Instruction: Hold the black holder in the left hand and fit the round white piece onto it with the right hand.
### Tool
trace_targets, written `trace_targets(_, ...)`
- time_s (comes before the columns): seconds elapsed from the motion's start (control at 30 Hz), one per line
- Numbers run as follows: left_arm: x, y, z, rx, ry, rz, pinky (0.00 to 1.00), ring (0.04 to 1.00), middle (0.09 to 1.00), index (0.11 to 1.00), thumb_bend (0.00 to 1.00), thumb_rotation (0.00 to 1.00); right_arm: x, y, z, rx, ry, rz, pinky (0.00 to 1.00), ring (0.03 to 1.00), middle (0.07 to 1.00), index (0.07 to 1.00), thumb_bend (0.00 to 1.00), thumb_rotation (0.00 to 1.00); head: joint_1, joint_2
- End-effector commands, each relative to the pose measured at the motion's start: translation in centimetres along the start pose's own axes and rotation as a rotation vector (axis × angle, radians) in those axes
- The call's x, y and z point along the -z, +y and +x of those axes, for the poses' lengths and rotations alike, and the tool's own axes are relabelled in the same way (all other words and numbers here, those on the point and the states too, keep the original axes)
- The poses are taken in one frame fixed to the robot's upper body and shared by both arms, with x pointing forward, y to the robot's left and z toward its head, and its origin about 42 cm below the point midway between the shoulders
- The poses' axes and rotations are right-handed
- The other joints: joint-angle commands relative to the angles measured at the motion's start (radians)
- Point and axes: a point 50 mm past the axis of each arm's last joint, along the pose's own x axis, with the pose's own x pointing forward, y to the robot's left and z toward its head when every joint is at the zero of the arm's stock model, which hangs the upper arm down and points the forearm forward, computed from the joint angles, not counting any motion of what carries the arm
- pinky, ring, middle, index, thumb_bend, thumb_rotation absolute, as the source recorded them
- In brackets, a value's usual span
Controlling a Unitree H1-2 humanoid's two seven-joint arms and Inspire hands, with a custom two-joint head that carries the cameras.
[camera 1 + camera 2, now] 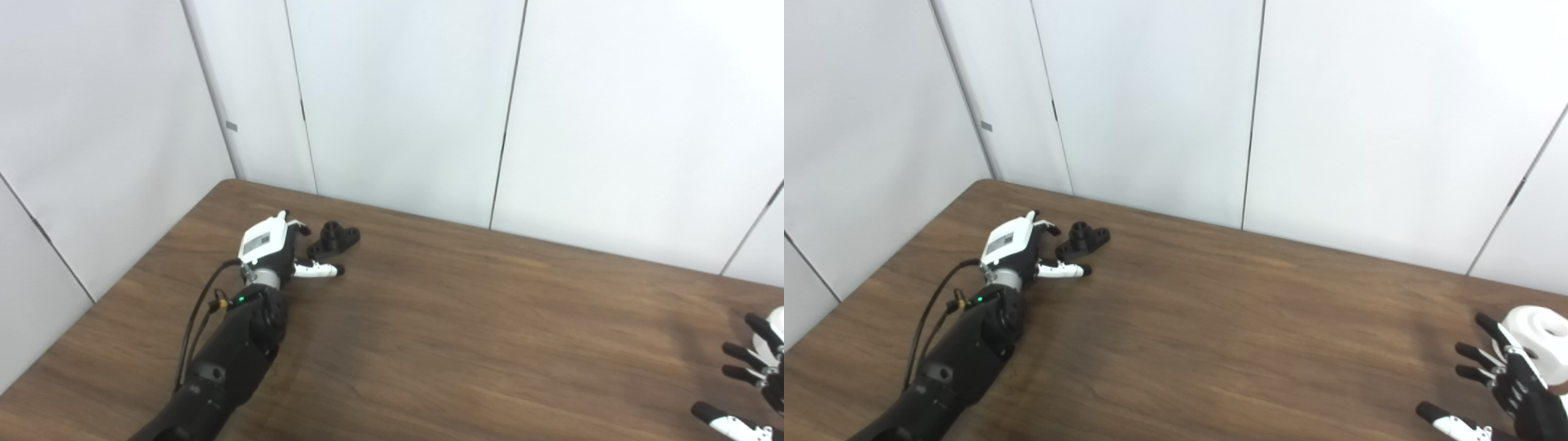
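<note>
The black holder [334, 238] lies on the brown table near its far left corner. My left hand [274, 248] rests just left of it, open, with the thumb stretched out below the holder and the fingers beside it; nothing is grasped. At the far right the round white piece [1538, 340] sits on the table, cut off by the frame edge in the left eye view. My right hand [1500, 386] hovers in front of it, open with fingers spread, not touching it.
White wall panels [398, 104] stand close behind the table's far edge and along its left side. The table's left edge [116, 288] runs diagonally beside my left arm. Bare wood lies between the two hands.
</note>
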Motion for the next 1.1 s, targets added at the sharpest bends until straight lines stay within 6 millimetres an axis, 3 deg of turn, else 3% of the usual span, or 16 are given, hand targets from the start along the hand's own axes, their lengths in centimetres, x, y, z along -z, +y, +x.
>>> trace_targets(0.0, -1.1, 1.1, 1.0, -0.041, -0.036, 0.0, 1.0, 1.0, 1.0, 0.766, 1.0, 0.34, -1.7, -0.6, 0.5, 0.018, -0.072, -0.021, 0.71, 0.808, 0.946, 0.891, 0.66, 0.17, -0.003, 0.002)
trace_targets(0.47, -1.3, -0.8, 1.2, -0.011, -0.016, -0.108, 1.0, 1.0, 1.0, 0.751, 0.99, 0.31, -2.1, -0.5, 0.1, 0.021, -0.071, -0.026, 0.7, 0.803, 0.943, 0.885, 0.63, 0.15, -0.019, 0.013)
trace_targets(0.73, -1.7, -1.7, 1.3, 0.007, -0.029, -0.114, 1.0, 1.0, 1.0, 0.757, 0.99, 0.32, -2.3, -0.5, -0.2, 0.025, -0.062, -0.025, 0.7, 0.796, 0.937, 0.883, 0.64, 0.17, -0.025, 0.021)
trace_targets(1.07, -1.3, -2.3, 1.5, 0.016, -0.03, -0.119, 1.0, 1.0, 1.0, 0.742, 0.98, 0.27, -2.6, -0.5, -0.5, 0.022, -0.056, -0.018, 0.7, 0.796, 0.936, 0.884, 0.62, 0.13, -0.032, 0.031)
